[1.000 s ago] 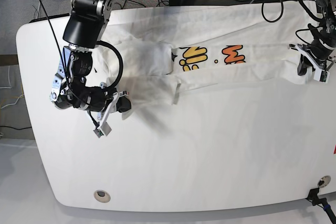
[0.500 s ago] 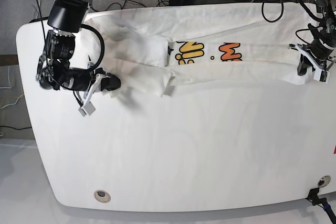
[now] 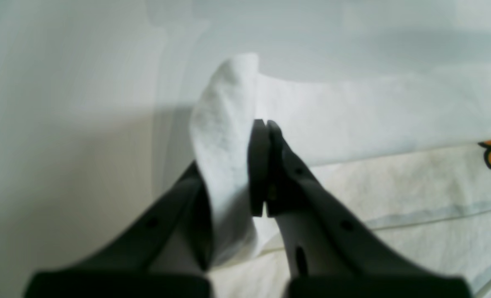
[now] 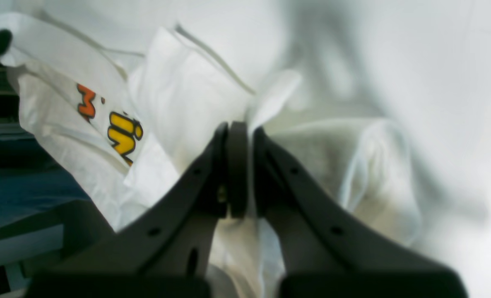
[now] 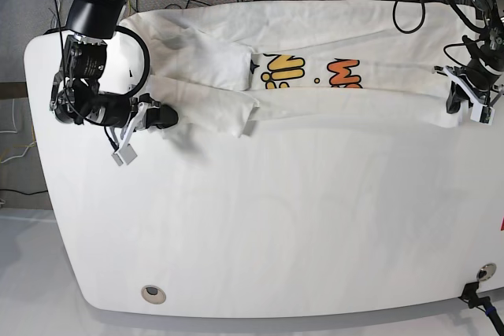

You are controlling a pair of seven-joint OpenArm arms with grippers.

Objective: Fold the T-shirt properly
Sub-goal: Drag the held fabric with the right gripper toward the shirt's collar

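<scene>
White, smooth table [image 5: 260, 226] fills the overhead view, with dark cables behind it. Stretched between the two arms along the far edge lies the T-shirt [image 5: 315, 88], folded into a long band, its yellow and orange print facing up. The left gripper [image 3: 231, 165] is clamped on a soft bunched corner; the right gripper [image 4: 240, 165] pinches a thin flap at the opposite end. The cotton looks light, limp and wrinkle-prone, best gripped at edges and corners.

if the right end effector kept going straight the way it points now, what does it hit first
The right end effector, shut on a fold of the T-shirt, points along the shirt. It would probably push first into more bunched white shirt fabric just ahead of its tips, though depth is hard to judge.
</scene>
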